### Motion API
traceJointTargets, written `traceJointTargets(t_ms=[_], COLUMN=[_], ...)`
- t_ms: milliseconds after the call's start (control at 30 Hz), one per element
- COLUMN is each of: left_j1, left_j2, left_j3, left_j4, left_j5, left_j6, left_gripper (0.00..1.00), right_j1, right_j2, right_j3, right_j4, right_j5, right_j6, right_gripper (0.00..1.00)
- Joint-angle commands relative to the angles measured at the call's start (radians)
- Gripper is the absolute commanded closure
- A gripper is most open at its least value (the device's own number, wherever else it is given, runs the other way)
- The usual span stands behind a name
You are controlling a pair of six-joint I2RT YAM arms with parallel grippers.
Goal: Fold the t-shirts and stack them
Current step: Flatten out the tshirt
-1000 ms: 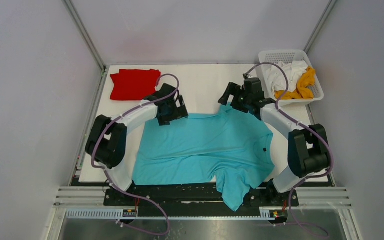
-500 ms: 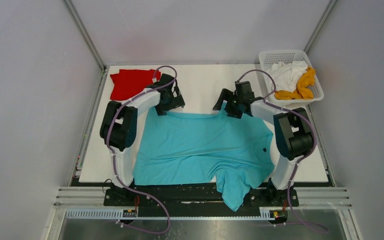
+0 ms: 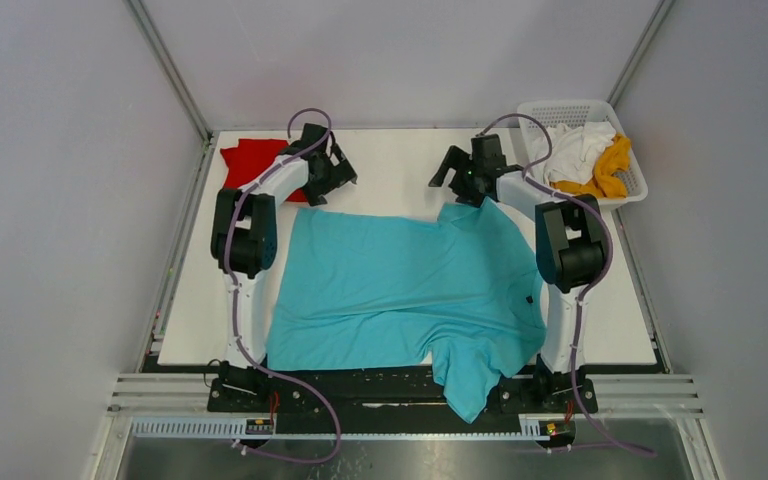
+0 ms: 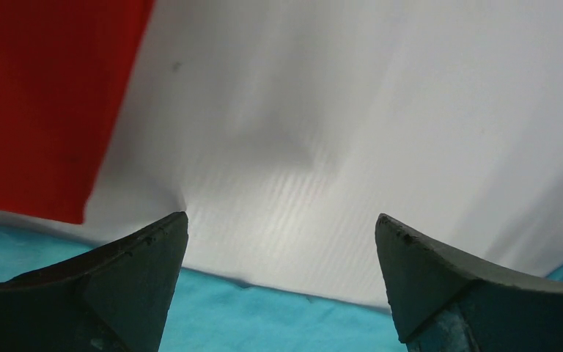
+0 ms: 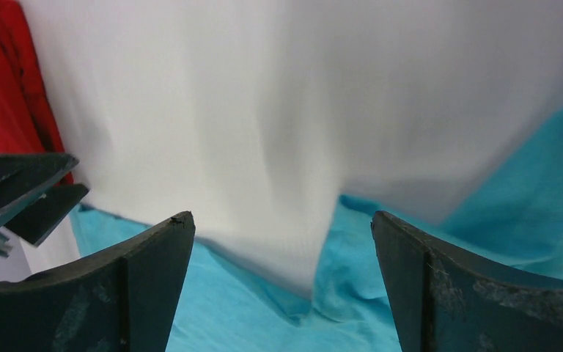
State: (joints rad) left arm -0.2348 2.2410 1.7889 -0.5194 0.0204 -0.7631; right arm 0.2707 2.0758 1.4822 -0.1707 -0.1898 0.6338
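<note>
top view: a turquoise t-shirt (image 3: 400, 285) lies spread flat across the middle of a white table (image 3: 390, 160), its collar toward the right side and one sleeve hanging over the near edge by the arm bases. a red t-shirt (image 3: 245, 160) lies folded at the far left corner. both arms reach out over the far part of the table, beyond the far edge of the turquoise t-shirt. the left tool (image 3: 335, 175) hangs beside the red t-shirt's right edge, jaws spread and holding nothing. the right tool (image 3: 452, 178) hangs just past the turquoise t-shirt's far right corner, jaws also spread and empty. a white lattice basket (image 3: 560, 108) at the far right corner holds a crumpled white t-shirt (image 3: 575, 145) and a mustard t-shirt (image 3: 610, 168). left wrist view: two dark fingers (image 4: 139, 271) stand wide apart with bare white table between them, the red t-shirt (image 4: 37, 103) fills the upper left, and a strip of the turquoise t-shirt (image 4: 264, 315) runs along the bottom under the fingers. right wrist view: the fingers (image 5: 440, 286) stand wide apart over a turquoise fold, with more turquoise cloth rising at the right, white table above, the red t-shirt (image 5: 7, 88) at the top left, and the left tool's dark tips (image 5: 15, 191) at the left edge.
</note>
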Motion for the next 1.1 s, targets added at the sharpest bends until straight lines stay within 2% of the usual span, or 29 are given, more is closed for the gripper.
traceJointTargets(t_ms=[0, 133, 233, 433, 633, 833, 900, 967, 1067], left_j1=[0.009, 0.009, -0.001, -0.033, -0.035, -0.035, -0.034, -0.035, -0.037], left_j2=[-0.068, -0.149, -0.223, -0.392, -0.516, -0.528, -0.514, -0.508, -0.509], left_j3=[0.015, -0.003, -0.056, -0.297, -0.471, -0.499, -0.493, -0.494, -0.503], left_j4=[-0.006, -0.004, -0.005, 0.023, 0.041, 0.025, 0.004, -0.001, 0.001], left_j5=[-0.008, -0.045, -0.061, -0.088, -0.116, -0.118, -0.125, -0.124, -0.109], left_j6=[0.013, 0.043, 0.054, 0.066, 0.058, 0.060, 0.062, 0.060, 0.058], left_gripper=[0.01, 0.01, 0.01, 0.01, 0.01, 0.01, 0.01, 0.01, 0.01], right_j1=[-0.048, -0.048, -0.047, -0.047, -0.046, -0.045, -0.045, -0.045, -0.045], right_j2=[-0.061, -0.132, -0.143, -0.137, -0.024, 0.137, 0.147, 0.117, -0.005], right_j3=[0.020, -0.043, -0.083, -0.167, 0.002, 0.313, 0.364, 0.354, 0.206], right_j4=[-0.034, -0.036, -0.098, -0.066, -0.085, -0.153, -0.184, -0.216, -0.218], right_j5=[0.037, 0.072, 0.082, 0.056, 0.059, 0.043, 0.042, 0.047, 0.084], right_j6=[0.001, -0.066, -0.091, -0.043, -0.009, 0.019, 0.007, -0.027, -0.085], right_gripper=[0.01, 0.01, 0.00, 0.00, 0.00, 0.00, 0.00, 0.00, 0.01])
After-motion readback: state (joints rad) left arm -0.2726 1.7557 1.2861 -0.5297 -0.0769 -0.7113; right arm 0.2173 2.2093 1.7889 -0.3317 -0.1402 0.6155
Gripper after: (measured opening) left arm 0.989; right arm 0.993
